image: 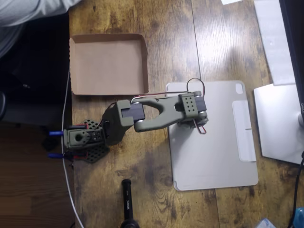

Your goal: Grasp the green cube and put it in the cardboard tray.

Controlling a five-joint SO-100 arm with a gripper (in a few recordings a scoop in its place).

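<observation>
The cardboard tray [108, 64] lies at the upper left of the wooden table, brown, shallow and with nothing in it. My olive-green arm [142, 116] reaches from its base at the left towards the right. Its gripper [193, 113] points straight down over the upper left corner of a pale grey tablet cover [213, 137]. The wrist hides the fingers, so whether they are open or shut cannot be told. The green cube is hidden or out of view.
The arm's olive-green base [83, 142] is clamped at the table's left edge, with a white cable [66, 118] running along it. A black cylinder [127, 204] lies at the bottom edge. White sheets and a device [278, 118] fill the right side. Pale cloth [28, 12] shows top left.
</observation>
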